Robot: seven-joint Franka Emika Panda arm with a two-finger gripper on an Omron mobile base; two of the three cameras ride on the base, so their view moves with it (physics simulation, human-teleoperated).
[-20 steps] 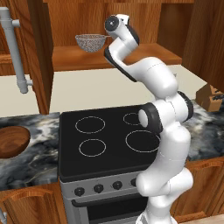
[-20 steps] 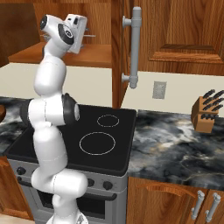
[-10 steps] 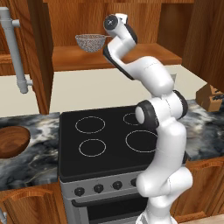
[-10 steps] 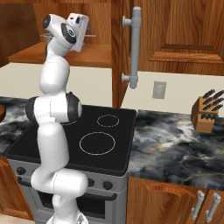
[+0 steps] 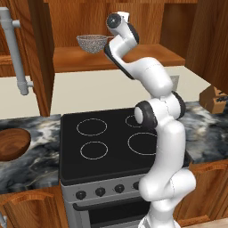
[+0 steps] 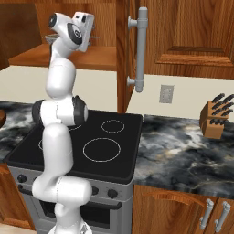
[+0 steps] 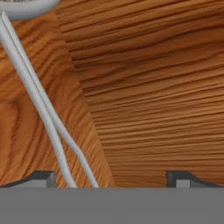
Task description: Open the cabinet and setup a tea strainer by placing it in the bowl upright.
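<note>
The end effector (image 7: 112, 179) stands wide open and holds nothing, its tips straddling the thin handle of the tea strainer (image 5: 92, 43), which sits on the shelf of the open cabinet (image 5: 133, 55). Well below to the left, the bowl (image 5: 12, 143) rests on the worktop (image 5: 26, 171).

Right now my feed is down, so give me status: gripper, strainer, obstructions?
Gripper open, up inside the open cabinet. Tea strainer on the shelf, handle running between the fingertips, not gripped. Bowl waiting on counter. Nothing blocking.
</note>
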